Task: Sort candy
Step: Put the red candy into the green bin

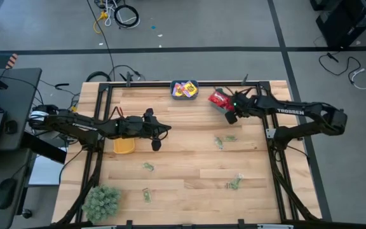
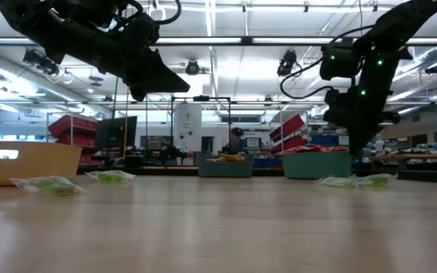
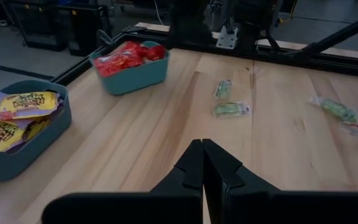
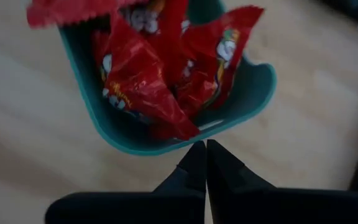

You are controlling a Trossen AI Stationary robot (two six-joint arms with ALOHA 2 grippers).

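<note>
The right gripper hangs over the far bin of red packets, jaws pressed together on nothing (a drop looks complete). Next comes a reach toward the green pieces mid-table. The left gripper, likewise closed and empty, waits centre-left. Its wrist view shows the yellow packets clearly.

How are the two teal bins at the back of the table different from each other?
The teal bin nearer the right gripper holds red packets; the other teal bin holds yellow packets with purple marks. The red packets are heaped above the rim; the yellow ones lie flatter. Both bins sit along the table's back edge.
</note>
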